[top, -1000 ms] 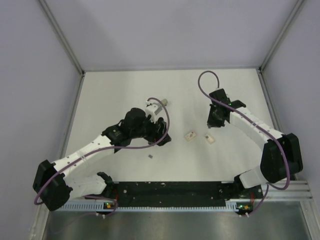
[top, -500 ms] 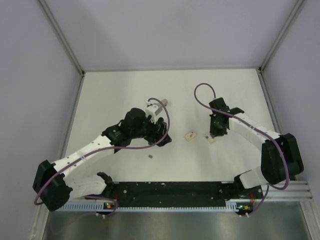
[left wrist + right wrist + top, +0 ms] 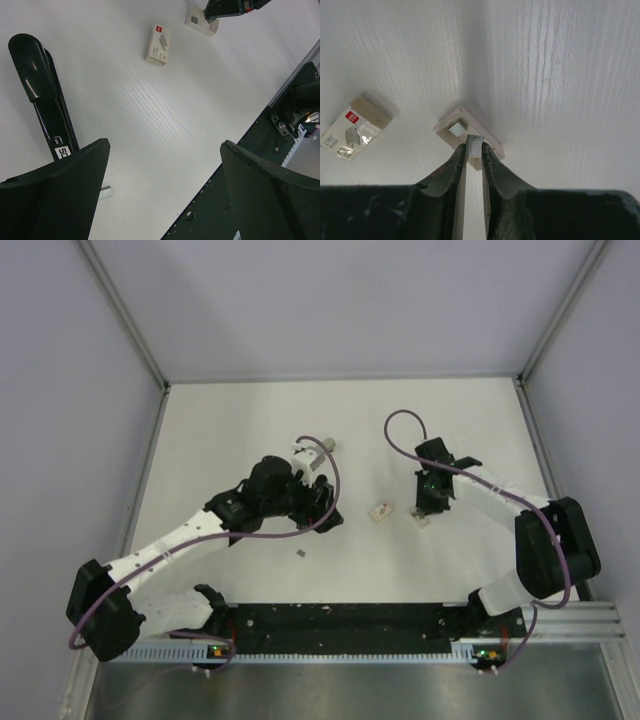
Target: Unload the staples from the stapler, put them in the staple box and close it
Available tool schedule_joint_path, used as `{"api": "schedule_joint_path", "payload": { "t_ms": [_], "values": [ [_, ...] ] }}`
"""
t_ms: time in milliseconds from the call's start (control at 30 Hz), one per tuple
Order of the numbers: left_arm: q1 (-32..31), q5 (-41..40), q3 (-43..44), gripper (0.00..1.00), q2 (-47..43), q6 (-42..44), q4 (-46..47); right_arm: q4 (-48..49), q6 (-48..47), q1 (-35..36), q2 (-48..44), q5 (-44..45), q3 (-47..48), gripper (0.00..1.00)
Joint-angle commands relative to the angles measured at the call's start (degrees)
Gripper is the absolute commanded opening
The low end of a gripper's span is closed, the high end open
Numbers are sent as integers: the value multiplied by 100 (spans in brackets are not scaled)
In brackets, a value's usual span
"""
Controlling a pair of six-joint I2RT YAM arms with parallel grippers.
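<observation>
The stapler lies flat on the table. Its near end is hidden behind one finger of the left gripper, whose fingers are spread wide. Its long axis runs up the left-wrist view, rounded end farthest. A staple box lies apart. A staple strip is pinched by the right gripper over a beige tray.

The stapler is glossy black plastic, smooth enough to catch a highlight. The table is matt white with a fine ribbed grain. The strip of staples is bright bare metal. The small box seems to be beige card. The right gripper has dull black fingers.
</observation>
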Motion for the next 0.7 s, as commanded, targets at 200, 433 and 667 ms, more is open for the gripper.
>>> {"api": "schedule_joint_path", "payload": {
  "t_ms": [200,433,667],
  "values": [
    [-17,38,68,99,97,4,206,285,-89,35,215,-57,-2,15],
    [-17,47,94,98,115,4,215,303,-97,35,215,-48,-38,20],
    [-17,55,86,98,124,-5,215,268,-80,35,128,-57,-38,27]
  ]
}}
